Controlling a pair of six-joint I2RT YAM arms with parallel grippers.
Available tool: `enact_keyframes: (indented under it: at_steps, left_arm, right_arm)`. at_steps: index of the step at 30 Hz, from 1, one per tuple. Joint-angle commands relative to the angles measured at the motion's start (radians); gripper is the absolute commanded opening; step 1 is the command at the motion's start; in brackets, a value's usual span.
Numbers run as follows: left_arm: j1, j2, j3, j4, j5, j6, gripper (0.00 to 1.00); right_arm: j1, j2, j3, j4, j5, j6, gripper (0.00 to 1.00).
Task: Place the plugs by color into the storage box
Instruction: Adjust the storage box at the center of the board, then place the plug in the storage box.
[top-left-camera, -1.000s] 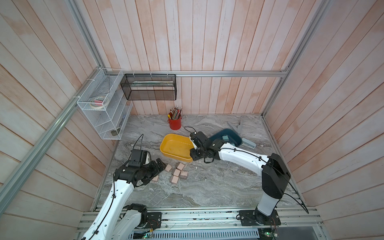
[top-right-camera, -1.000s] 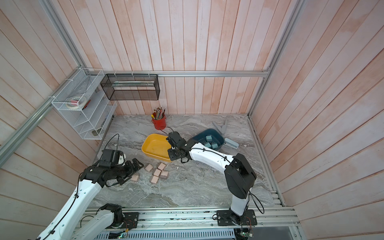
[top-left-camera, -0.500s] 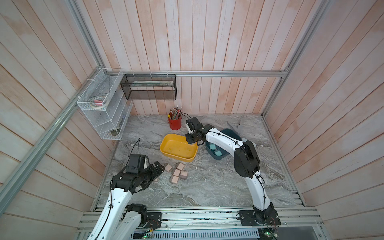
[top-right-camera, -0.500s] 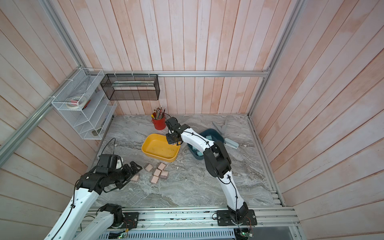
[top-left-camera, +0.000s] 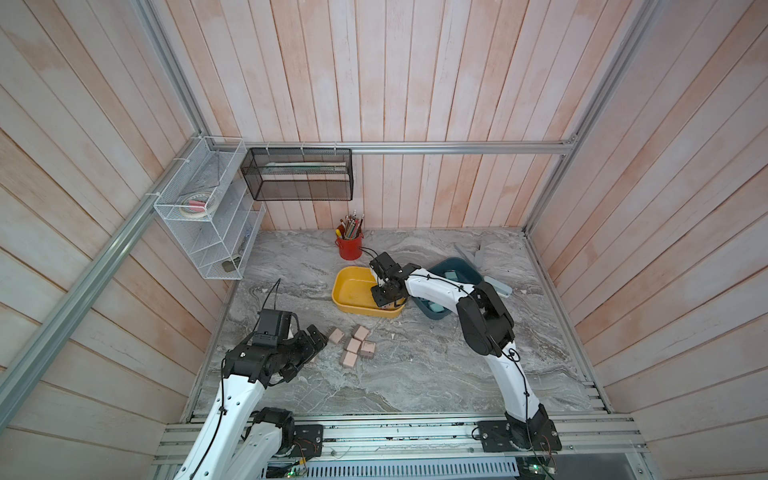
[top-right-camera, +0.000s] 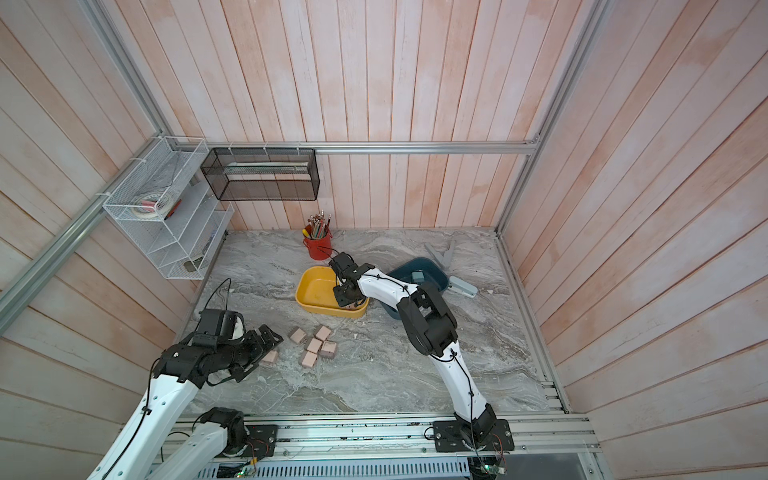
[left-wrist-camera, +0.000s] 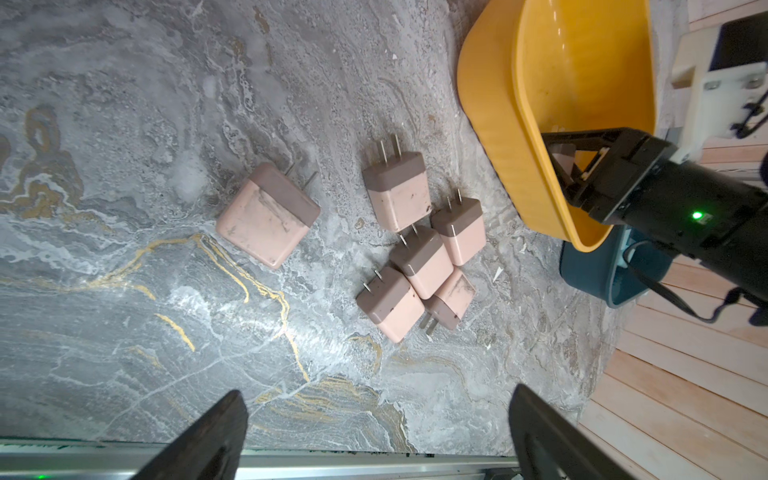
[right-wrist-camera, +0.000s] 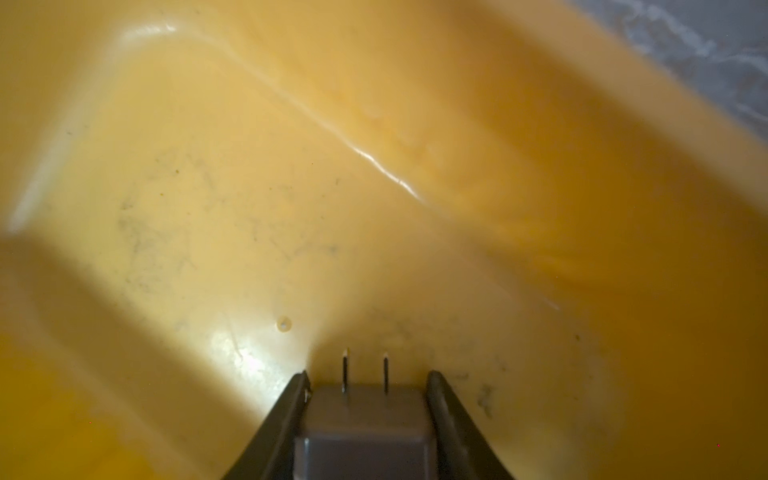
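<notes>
pale pinkish wooden planks lined the walls on three sides, framed by aluminium rails. the floor of the cell was a grey marbled slab with gold veins. a white wire shelf hung on a side wall, a black mesh basket beside it on the back wall. a red cup of pencils stood below. the light was soft and even.

— Do we read any word, number or brand somewhere?
— No, we find none. The pink plugs show plain faces to us, and the things on the wire shelf are too small to read.
</notes>
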Motion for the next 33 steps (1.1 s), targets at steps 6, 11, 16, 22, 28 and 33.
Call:
enact_keyframes:
  at_steps: [6, 11, 16, 22, 28, 33]
  left_arm:
    - [0.004, 0.010, -0.009, 0.015, -0.001, 0.012, 1.00]
    - [0.004, 0.031, -0.018, 0.028, 0.004, 0.027, 1.00]
    - [0.004, 0.054, -0.056, 0.074, 0.026, 0.043, 1.00]
    - [0.002, 0.141, -0.077, 0.132, 0.037, 0.081, 1.00]
    - [0.002, 0.299, 0.012, 0.089, -0.056, 0.162, 1.00]
    - [0.002, 0.365, 0.081, 0.071, -0.167, 0.270, 1.00]
  right_arm:
    - [-0.001, -0.109, -0.198, 0.021, 0.035, 0.014, 0.36]
    - [-0.007, -0.179, -0.329, 0.060, 0.039, 0.024, 0.36]
    - [-0.006, -0.186, -0.377, 0.081, 0.038, 0.037, 0.43]
    - [0.000, -0.178, -0.335, 0.082, 0.068, 0.062, 0.70]
    - [0.000, -0.270, -0.202, 0.007, 0.084, 0.090, 0.77]
    - [0.000, -0.364, -0.154, -0.067, 0.082, 0.071, 0.77]
